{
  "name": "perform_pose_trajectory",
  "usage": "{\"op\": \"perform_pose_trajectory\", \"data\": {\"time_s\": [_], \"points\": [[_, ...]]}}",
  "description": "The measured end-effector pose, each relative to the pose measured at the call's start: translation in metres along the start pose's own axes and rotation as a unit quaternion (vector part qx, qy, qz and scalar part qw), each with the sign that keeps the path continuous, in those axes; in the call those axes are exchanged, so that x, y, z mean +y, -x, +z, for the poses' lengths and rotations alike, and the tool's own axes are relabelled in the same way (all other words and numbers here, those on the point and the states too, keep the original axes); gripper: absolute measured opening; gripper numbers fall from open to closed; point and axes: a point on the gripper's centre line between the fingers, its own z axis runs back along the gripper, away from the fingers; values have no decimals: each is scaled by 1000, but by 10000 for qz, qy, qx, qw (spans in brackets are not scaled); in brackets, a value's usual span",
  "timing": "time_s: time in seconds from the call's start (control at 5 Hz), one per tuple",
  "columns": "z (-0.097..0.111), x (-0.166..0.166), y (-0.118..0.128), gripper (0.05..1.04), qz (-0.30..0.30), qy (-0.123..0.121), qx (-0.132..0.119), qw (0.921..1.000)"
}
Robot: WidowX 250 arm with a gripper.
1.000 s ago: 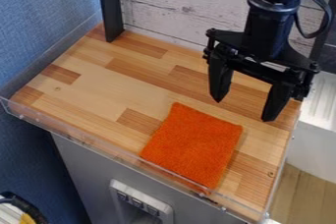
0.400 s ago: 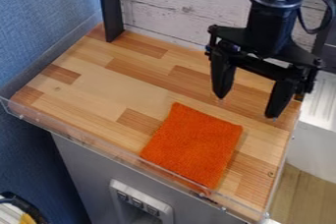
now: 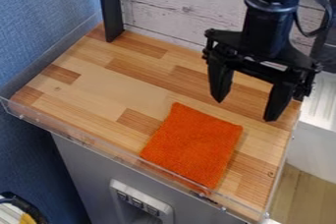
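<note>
Orange cloth (image 3: 193,144) at lower centre: probably light and limp, best pinched near upper edge; with empty jaws wide apart.

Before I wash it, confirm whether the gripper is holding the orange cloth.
No, the cloth lies flat on the wooden surface, outside the open gripper.

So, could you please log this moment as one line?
gripper: open, empty | position: above wooden counter | orange cloth: lying flat, not held

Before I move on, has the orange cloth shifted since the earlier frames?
No, no shift either way: the orange cloth sits the same against the clear front rail.
</note>
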Motion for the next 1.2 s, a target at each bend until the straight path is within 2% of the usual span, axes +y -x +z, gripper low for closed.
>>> {"op": "perform_pose_trajectory", "data": {"time_s": [0.6,1.2], "points": [[4,0,2,991,-10,-14,92,10000],[-1,0,2,991,8,-64,197,9998]]}}
